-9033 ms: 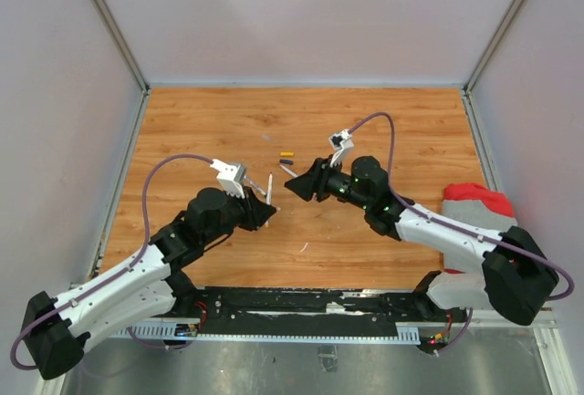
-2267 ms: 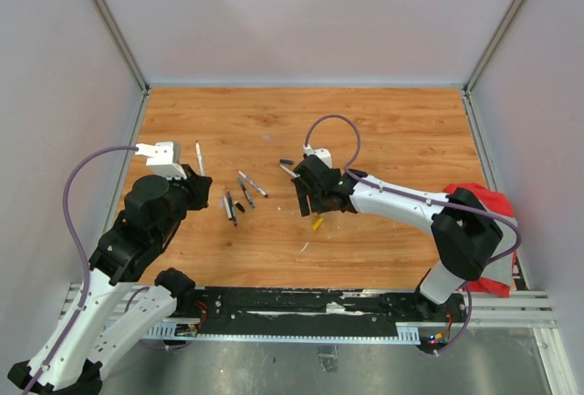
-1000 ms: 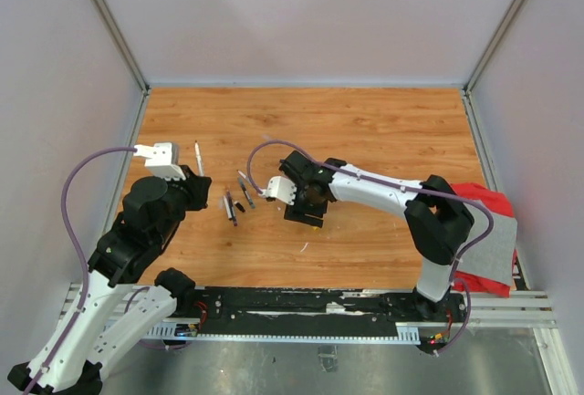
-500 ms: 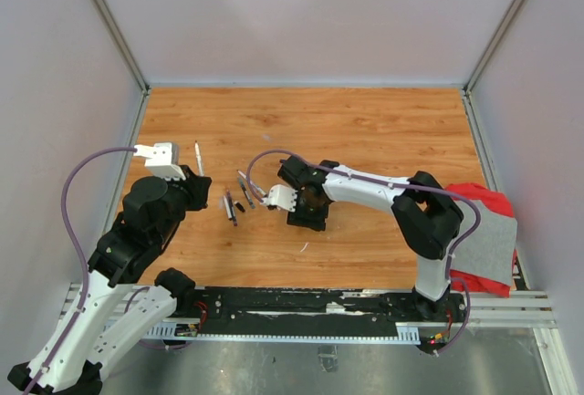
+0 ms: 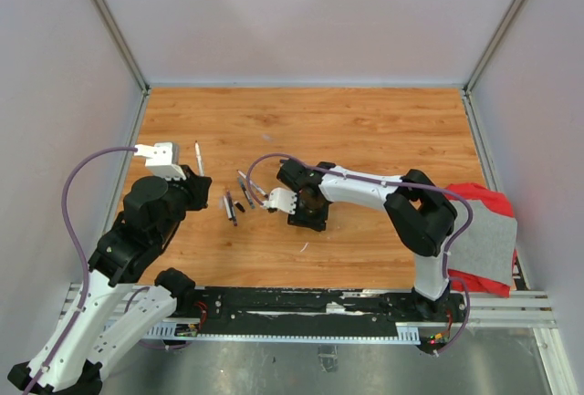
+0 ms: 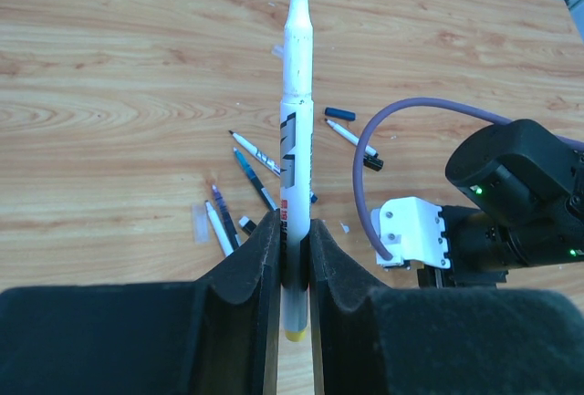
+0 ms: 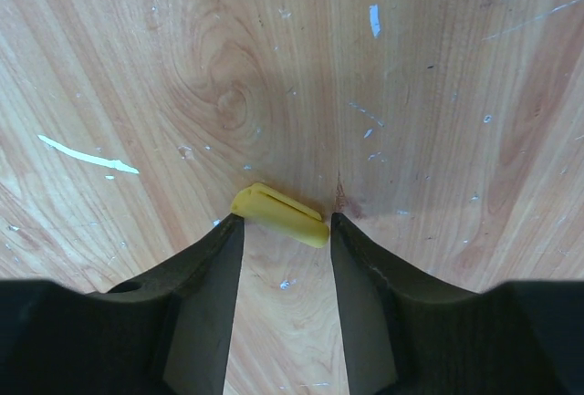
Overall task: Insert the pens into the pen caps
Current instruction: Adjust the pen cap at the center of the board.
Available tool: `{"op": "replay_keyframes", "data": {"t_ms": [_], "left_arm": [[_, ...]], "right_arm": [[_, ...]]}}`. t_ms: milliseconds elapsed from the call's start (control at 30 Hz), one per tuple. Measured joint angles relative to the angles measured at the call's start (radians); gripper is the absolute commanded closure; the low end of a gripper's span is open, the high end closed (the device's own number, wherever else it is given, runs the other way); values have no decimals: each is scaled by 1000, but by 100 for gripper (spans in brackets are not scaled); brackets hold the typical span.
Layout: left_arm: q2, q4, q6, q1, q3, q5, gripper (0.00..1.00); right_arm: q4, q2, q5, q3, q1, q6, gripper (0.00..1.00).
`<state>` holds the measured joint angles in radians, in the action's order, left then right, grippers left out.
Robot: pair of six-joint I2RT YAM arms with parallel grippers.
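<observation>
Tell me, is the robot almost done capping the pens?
Not nearly. No pen is clearly capped yet. The left jaws grip one bare pen; the right jaws straddle the yellow cap on the table. Other loose pens and a blue cap wait.

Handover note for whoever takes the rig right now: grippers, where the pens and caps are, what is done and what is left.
Left gripper: shut on a white pen, dark tip pointing away, uncapped.
Right gripper: down on the table, jaws apart either side of the yellow cap; no clear grip.
Loose pens lie between the arms, with a small black cap and a dark blue cap nearby.
Done: no pen clearly capped.
Left: grip the yellow cap, fit it to the held pen, then the rest.
</observation>
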<state>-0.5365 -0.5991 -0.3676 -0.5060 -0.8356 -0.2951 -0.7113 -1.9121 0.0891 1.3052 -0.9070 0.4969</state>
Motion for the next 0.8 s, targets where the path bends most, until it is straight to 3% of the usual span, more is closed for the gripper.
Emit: {"op": "replay_keyframes", "data": {"t_ms": [500, 600, 800], "left_arm": [[-4, 0, 0, 0, 0, 0, 100], [-4, 0, 0, 0, 0, 0, 99], [-5, 0, 0, 0, 0, 0, 100]], "right_arm": [[-2, -8, 2, 1, 0, -56, 88], [0, -8, -3, 1, 0, -96, 84], [6, 2, -7, -13, 0, -196, 58]]}}
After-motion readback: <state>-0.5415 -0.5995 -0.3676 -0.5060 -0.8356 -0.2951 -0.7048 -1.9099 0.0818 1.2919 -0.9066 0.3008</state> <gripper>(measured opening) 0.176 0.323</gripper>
